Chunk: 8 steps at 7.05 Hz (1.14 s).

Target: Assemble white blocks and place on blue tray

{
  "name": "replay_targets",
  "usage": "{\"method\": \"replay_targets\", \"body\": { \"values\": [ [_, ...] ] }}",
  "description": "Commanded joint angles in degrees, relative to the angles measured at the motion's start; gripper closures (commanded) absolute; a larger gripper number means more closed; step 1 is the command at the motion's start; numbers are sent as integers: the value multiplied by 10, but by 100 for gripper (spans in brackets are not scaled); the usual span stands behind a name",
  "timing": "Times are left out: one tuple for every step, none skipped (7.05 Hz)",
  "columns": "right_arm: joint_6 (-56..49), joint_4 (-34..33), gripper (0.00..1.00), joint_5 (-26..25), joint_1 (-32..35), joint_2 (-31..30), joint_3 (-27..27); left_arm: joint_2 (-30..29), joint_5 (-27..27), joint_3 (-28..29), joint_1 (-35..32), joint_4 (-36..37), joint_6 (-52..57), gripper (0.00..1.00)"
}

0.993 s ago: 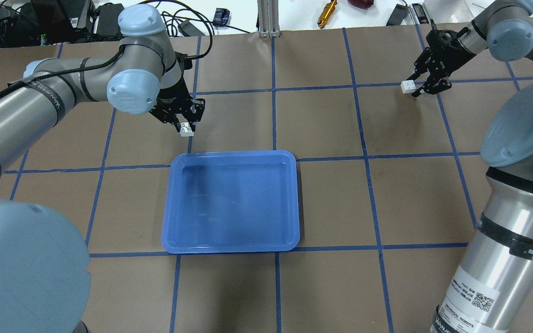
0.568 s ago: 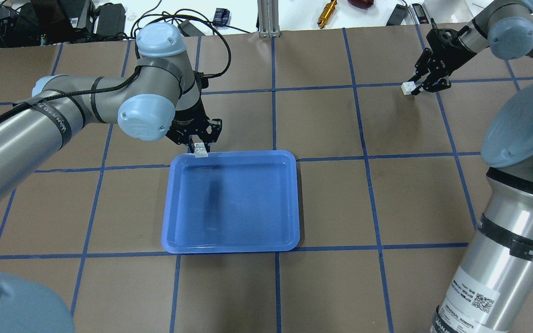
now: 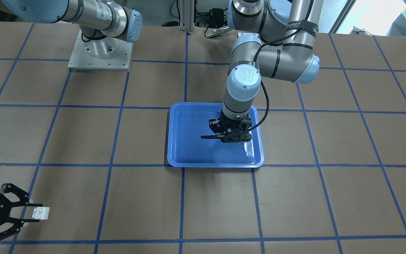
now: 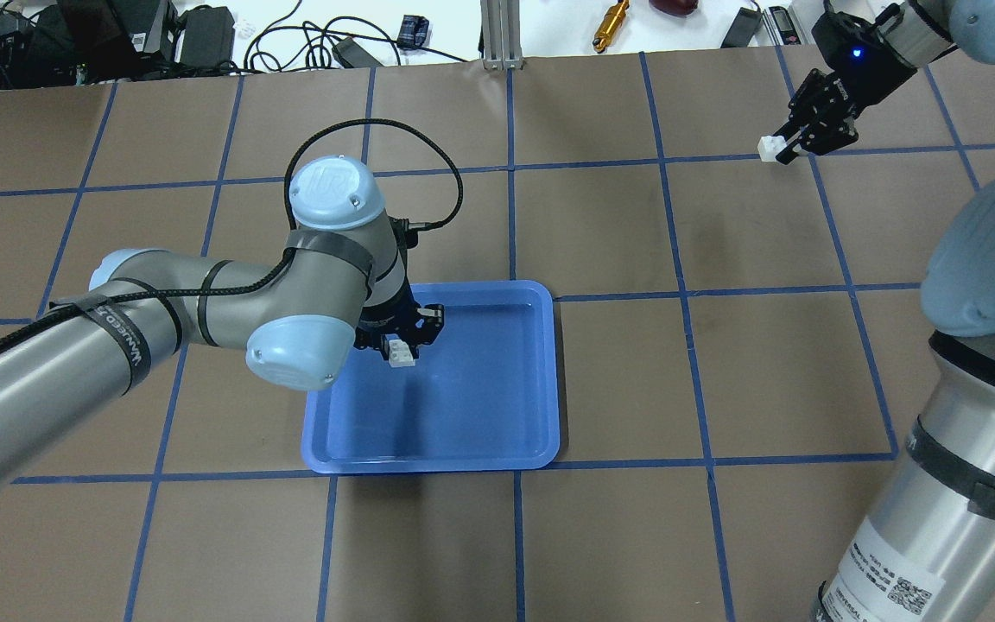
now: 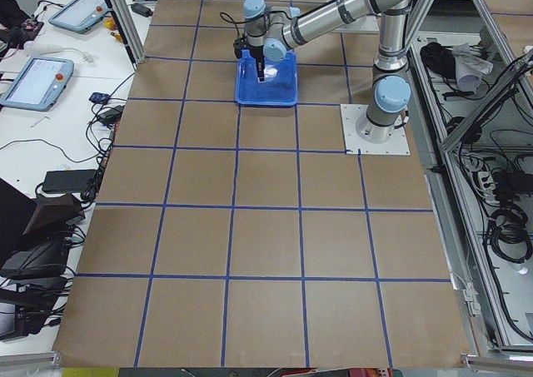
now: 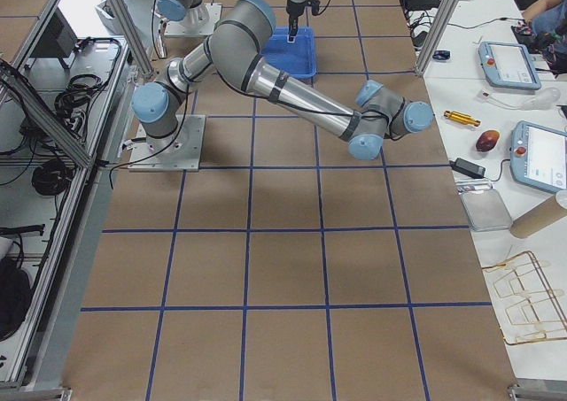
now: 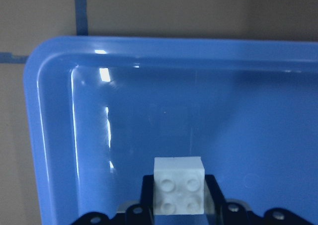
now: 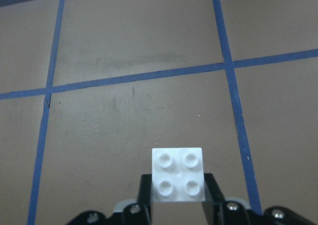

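Observation:
The blue tray (image 4: 428,466) lies at the table's middle; it also shows in the front view (image 3: 213,164) and the left wrist view (image 7: 149,43). My left gripper (image 4: 400,344) is shut on one white block (image 4: 400,352), studs toward the wrist camera (image 7: 179,185), and holds it above the tray's far-left part. In the front view the left gripper (image 3: 229,137) hides that block. My right gripper (image 4: 784,147) is shut on the other white block (image 4: 770,149) over bare table at the far right, far from the tray. That block shows in the right wrist view (image 8: 179,180) and the front view (image 3: 41,212).
The table is brown with a blue tape grid. Cables (image 4: 325,43), a yellow tool (image 4: 611,22) and other gear lie beyond its far edge. The right arm's base plate (image 3: 99,53) sits at the robot side. The left arm's wrist (image 4: 299,350) overhangs the tray's left rim.
My left gripper carried its white block from beyond the tray's far-left corner to above the tray. My right gripper closed on its block and shifted slightly farther and right.

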Motion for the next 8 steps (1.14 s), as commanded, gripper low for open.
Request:
{"method": "replay_targets", "body": {
  "values": [
    [19,74,100,2,4,-56,11,-8,-3,-19,-15,44,-8,100],
    [17,99,100,12,4,-88,37,-8,-3,-22,-30,40,-21,100],
    [24,79,100,56,4,-114,86,-8,-2,-22,-35,39,-20,100],
    [96,15,100,58,6,-148,141,-8,-2,-22,-34,37,-21,100],
    [154,-44,100,56,23,-196,205,-8,-2,-22,-38,33,-27,100],
    [209,-121,100,50,43,-246,276,-8,-2,-29,-40,32,-34,100],
    [246,-162,100,49,46,-300,344,-8,-2,-34,-38,33,-33,100],
    [250,-196,100,48,46,-351,405,-8,-1,-33,-36,35,-26,100]
  ]
}}
